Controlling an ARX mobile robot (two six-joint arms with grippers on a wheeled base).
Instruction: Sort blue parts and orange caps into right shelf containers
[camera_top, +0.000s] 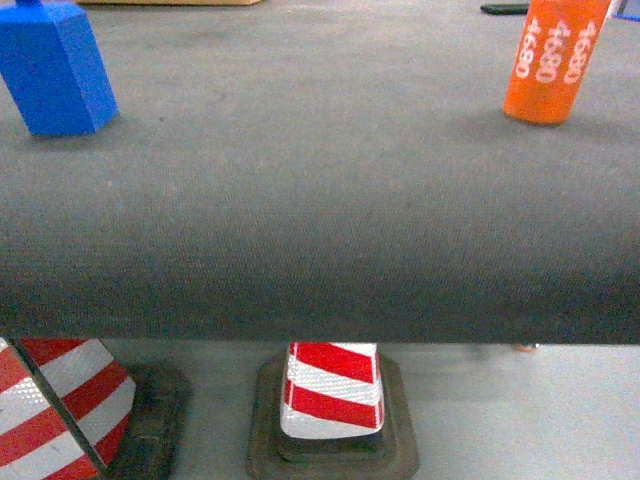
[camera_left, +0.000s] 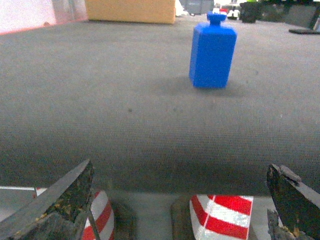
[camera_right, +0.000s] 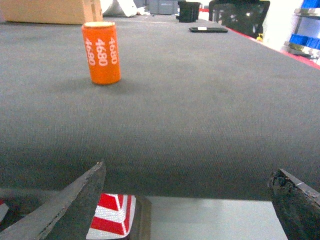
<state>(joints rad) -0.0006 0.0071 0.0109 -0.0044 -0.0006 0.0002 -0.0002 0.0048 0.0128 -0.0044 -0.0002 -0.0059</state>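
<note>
An orange cap (camera_top: 553, 60) stands upright on the grey table (camera_top: 320, 200), far right in the head view, its side printed with the white digits 4680 repeated. In the right wrist view the same cap (camera_right: 101, 52) sits ahead and to the left of the right claw (camera_right: 192, 202), well apart from it. A blue part (camera_top: 55, 65), a boxy block, stands on the table at the far left of the head view; the left wrist view shows a small knob on top of it (camera_left: 212, 50), and it stands ahead and to the right of the left claw (camera_left: 182, 202), also well apart. The two pieces are far from each other across the table.

Both claws hang at the near edge of the table with their dark, worn fingers (camera_left: 60, 200) spread wide and nothing between them; the right claw's fingers (camera_right: 65, 205) frame bare cloth and floor.

Below the table edge, red-and-white striped traffic cones (camera_top: 330, 390) stand on dark bases on the pale floor. At the far side of the table lie a cardboard box (camera_left: 131, 11) and a flat black object (camera_right: 208, 29). Blue crates (camera_right: 306, 40) on a shelf show at the right edge of the right wrist view, small and blurred
</note>
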